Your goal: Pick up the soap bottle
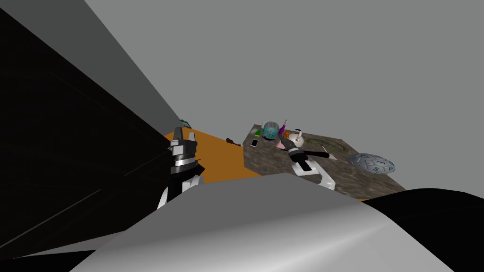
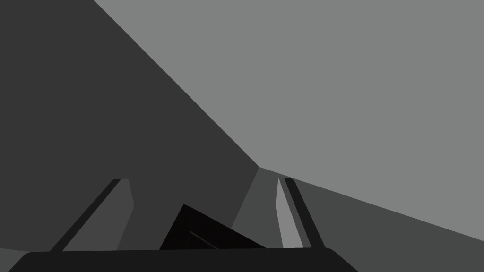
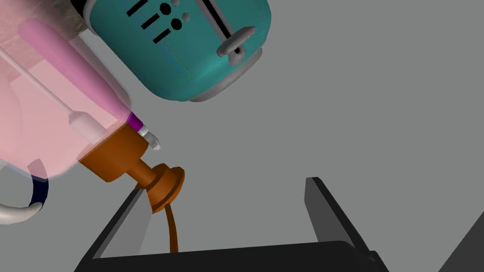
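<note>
Hovering: my right gripper [image 3: 227, 186], jaws apart, by the bottle [image 3: 47, 118]
Pump [image 3: 163, 186]: just beside one finger [image 3: 125, 226]
Toaster [image 3: 189, 52]: beyond bottle
Left gripper [image 2: 202, 179]: jaws apart, aside

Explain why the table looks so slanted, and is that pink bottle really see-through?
Head view: the wide, rolled lens slants everything, the table included. Right wrist view: the soap bottle is drawn translucent, its tube showing through; lighting is flat, no glare.

Kitchen, perhaps: toaster [image 3: 179, 52], kettle [image 1: 296, 138].
</note>
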`<state>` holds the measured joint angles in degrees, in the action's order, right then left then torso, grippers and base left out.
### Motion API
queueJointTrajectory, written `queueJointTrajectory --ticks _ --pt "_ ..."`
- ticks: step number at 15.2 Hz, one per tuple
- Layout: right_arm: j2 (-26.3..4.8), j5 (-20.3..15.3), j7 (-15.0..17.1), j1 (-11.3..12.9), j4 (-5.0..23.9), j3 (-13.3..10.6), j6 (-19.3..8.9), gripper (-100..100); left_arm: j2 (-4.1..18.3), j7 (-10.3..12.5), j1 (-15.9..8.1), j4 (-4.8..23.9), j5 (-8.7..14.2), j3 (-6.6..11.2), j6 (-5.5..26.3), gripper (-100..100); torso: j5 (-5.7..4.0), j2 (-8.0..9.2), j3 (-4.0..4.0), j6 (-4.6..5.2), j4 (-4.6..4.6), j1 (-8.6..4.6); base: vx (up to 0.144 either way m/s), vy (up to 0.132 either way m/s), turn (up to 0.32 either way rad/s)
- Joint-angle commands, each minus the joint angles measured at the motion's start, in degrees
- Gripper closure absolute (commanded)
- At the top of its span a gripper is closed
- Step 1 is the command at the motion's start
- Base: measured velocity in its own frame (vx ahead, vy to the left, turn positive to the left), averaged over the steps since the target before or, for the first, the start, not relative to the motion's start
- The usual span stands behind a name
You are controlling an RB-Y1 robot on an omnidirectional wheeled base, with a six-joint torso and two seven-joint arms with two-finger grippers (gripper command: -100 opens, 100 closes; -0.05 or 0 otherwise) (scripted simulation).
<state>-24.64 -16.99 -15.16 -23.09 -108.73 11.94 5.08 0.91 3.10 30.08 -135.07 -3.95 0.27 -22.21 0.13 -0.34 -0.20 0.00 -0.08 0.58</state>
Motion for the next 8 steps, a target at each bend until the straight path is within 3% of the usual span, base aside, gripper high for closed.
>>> queueJointTrajectory --ticks 1,8 --pt "-1.02 -0.83 -1.17 0.07 0.76 1.09 -1.75 -100 0.00 0.00 0.00 0.00 0.00 0.00 0.00 0 0.00 0.00 0.00 0.00 0.00 0.00 0.053 0.123 -0.013" --pt "-3.82 -5.72 -7.45 0.79 7.12 6.74 -8.02 -100 0.00 0.00 0.00 0.00 0.00 0.00 0.00 0 -0.01 -0.02 -0.01 0.00 0.00 -0.06 0.073 0.122 -0.008"
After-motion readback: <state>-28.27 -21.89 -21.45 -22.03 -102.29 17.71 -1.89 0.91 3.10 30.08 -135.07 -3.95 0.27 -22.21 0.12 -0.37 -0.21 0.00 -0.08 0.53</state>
